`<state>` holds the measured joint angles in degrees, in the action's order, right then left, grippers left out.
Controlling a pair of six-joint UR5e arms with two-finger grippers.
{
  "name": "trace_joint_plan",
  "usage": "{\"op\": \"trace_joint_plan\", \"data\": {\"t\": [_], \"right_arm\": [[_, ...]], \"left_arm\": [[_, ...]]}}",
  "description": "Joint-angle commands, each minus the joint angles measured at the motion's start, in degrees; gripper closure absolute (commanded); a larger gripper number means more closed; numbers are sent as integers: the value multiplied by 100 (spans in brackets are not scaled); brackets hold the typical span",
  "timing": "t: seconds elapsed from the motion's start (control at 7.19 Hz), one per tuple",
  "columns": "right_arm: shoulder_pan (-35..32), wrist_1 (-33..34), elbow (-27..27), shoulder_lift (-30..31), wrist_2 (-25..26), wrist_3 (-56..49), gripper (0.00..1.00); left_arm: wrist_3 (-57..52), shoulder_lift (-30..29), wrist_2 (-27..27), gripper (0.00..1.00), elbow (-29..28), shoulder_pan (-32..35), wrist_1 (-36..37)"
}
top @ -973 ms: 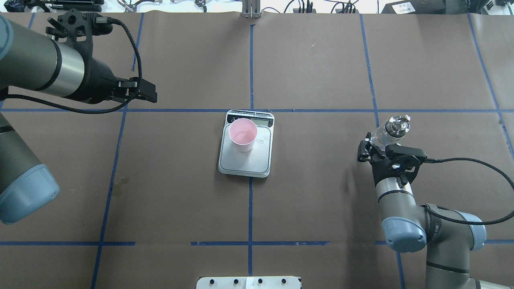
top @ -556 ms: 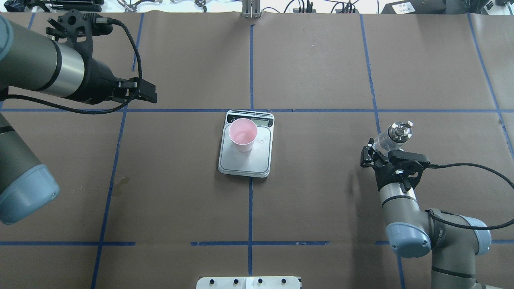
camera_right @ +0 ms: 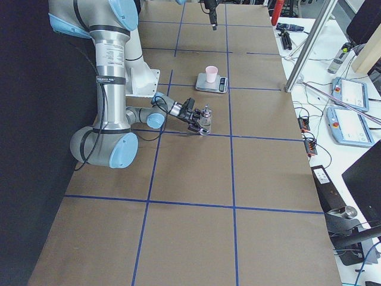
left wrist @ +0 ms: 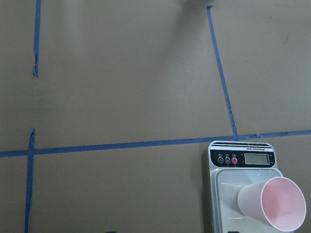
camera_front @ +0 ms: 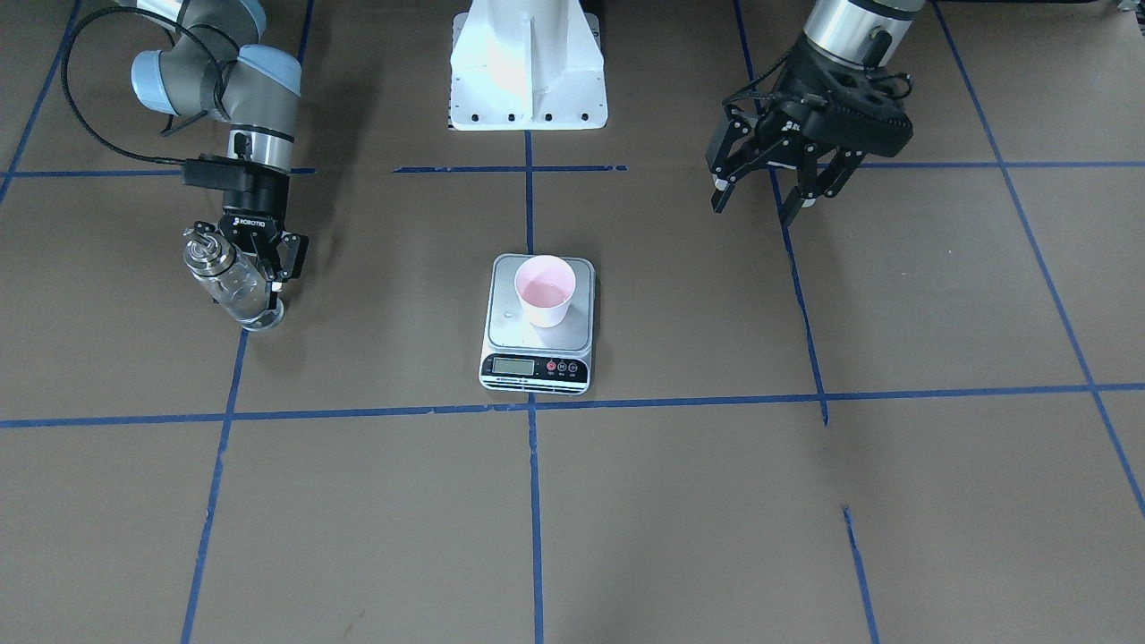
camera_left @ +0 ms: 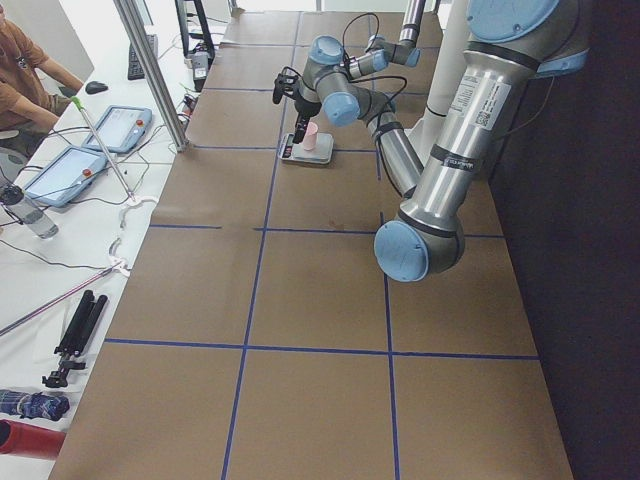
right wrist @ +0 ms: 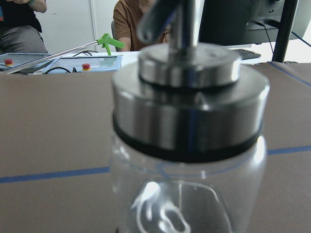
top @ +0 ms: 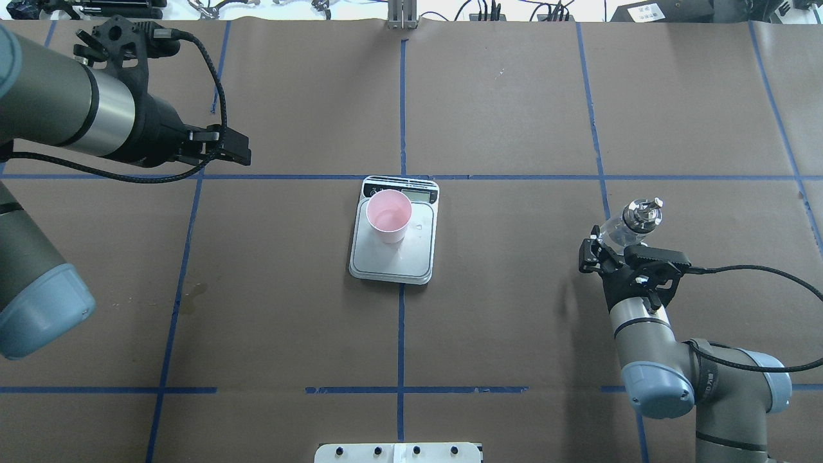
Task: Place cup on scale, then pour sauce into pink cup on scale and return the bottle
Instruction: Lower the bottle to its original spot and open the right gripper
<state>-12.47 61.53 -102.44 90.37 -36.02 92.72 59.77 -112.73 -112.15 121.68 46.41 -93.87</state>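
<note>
Atop the scale (camera_front: 506, 324), cup (camera_front: 543, 312) holds sauce (camera_front: 547, 292); right fingers (camera_front: 292, 254) grip the bottle (camera_front: 234, 286).

Pink cup (top: 388, 217); silver-grey scale (top: 392, 260); blue tape lines (top: 402, 96).

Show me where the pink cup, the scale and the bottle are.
cup (camera_front: 544, 293): front-facing view, its inside.
scale (camera_front: 510, 335): front-facing view, bare silver platform.
bottle (camera_front: 237, 291): front-facing view, glass body.

Scale (camera_front: 534, 365) on brown, blue-taped table (camera_front: 805, 519)
</note>
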Motion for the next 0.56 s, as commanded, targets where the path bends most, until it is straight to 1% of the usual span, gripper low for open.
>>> {"op": "trace_joint_plan", "data": {"t": [0.0, 0.28, 0.42], "right_arm": [[34, 0, -31, 7, -2, 0, 100], [34, 0, -13, 7, -2, 0, 100], [60, 0, -13, 7, -2, 0, 92]], "left_arm": [[0, -3, 0, 19, -4, 0, 0], [0, -3, 0, 19, -13, 0, 0], [0, -3, 0, 19, -13, 0, 0]]}}
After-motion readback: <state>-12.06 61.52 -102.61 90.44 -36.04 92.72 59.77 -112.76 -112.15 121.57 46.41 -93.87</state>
